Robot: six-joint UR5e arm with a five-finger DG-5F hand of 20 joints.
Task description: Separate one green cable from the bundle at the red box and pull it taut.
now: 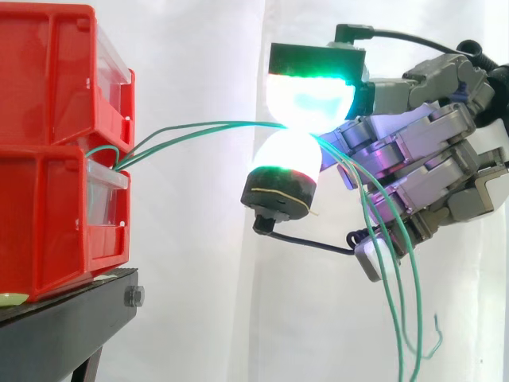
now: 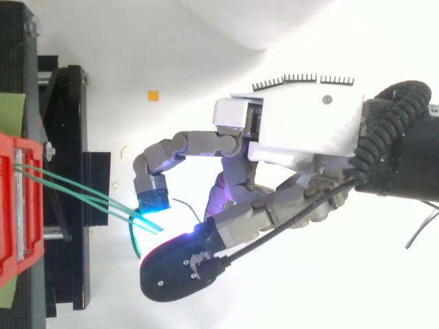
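Entry, watching from beside the rig.

- Two red boxes [image 1: 48, 223] are stacked on the black stand [image 1: 56, 326], with the white curtain behind them.
- The green cables [image 1: 208, 124] come out at the front of the boxes, where the upper one sits on the lower. They run across open air to the robot hand [image 1: 433, 147].
- The robot hand is closed in a pinch. Two glowing fingertips [image 1: 310, 99] are pressed together, one above the other, with the cables clamped between them. The clamp point is well clear of the boxes.
- Beyond the pinch, the loose ends [image 1: 406, 318] drop past the palm and hang free.
- From above, more than one green strand [image 2: 75, 190] leads from the boxes into the pinch. I cannot tell how many are actually held.

Progress, my judgement:
- The grasp is done and the bundle is drawn out from the boxes.
- Separating a single cable looks unfinished.
- The span bows gently upward rather than running straight, so it is not fully taut.
- What is left is to isolate one strand and pull further away from the boxes.
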